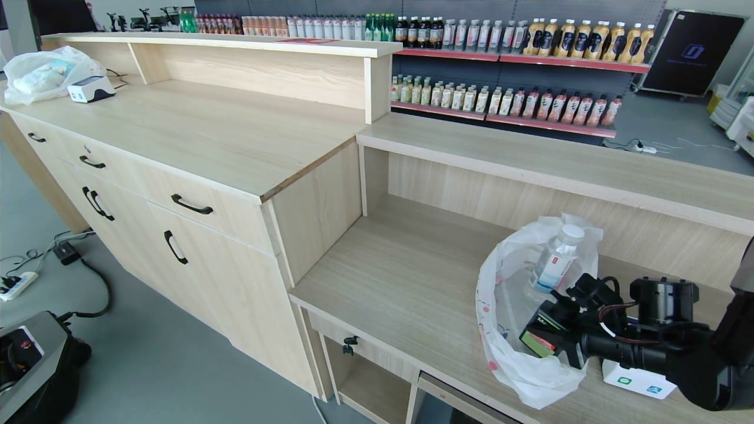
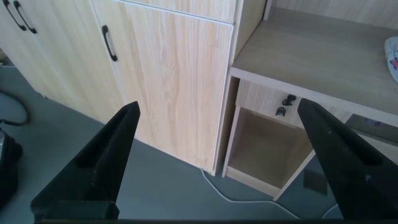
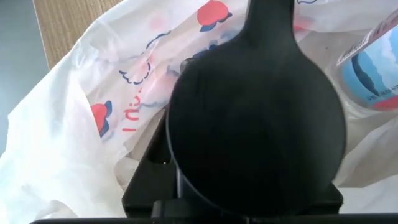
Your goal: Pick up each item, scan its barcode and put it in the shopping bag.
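One water bottle bagged, the right pincer grips a black box at the mouth of the shopping bag; letting go looks next, while the left pincer gapes.

The shopping bag sits at the lower counter's front edge, a bottle upright inside. Another bag and a small device lie at the upper counter's far left corner.

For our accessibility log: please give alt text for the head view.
The right gripper is at the mouth of a white shopping bag on a wooden counter, with a clear bottle inside. Shelves of bottled drinks stand behind.
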### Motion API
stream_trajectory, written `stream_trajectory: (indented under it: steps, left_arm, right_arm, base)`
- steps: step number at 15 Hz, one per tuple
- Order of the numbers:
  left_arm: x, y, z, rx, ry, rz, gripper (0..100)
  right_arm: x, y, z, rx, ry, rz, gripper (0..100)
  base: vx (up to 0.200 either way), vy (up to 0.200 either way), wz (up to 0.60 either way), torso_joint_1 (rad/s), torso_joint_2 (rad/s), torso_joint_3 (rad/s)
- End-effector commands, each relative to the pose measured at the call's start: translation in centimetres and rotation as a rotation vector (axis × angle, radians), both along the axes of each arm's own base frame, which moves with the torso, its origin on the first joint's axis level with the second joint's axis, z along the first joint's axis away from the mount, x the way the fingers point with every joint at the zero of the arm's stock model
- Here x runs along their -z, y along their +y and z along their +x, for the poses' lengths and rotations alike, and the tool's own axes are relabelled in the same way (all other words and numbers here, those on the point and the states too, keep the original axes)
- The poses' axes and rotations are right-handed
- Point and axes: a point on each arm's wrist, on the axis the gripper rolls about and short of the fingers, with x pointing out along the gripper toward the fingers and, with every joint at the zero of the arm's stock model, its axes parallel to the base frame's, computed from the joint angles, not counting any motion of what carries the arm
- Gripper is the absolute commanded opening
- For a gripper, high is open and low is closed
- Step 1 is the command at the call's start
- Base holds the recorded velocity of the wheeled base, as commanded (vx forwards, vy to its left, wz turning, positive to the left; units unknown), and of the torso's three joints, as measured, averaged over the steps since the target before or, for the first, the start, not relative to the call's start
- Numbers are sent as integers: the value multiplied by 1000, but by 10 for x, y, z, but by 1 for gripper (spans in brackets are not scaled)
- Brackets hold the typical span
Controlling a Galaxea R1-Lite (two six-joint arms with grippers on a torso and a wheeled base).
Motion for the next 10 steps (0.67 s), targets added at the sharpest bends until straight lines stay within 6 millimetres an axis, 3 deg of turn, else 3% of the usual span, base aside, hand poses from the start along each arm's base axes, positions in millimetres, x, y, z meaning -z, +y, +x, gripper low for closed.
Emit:
stream_trajectory:
  steps: [1,10]
  left_arm:
    - [0,0,0,0,1,0,100]
    - [0,0,0,0,1,0,100]
  right_arm:
    - [4,-1,-1,-12,16,9,0]
    - [13,0,-2,-31,29,-8,0]
  base:
    - [0,0,0,0,0,0]
    - [0,0,0,0,0,0]
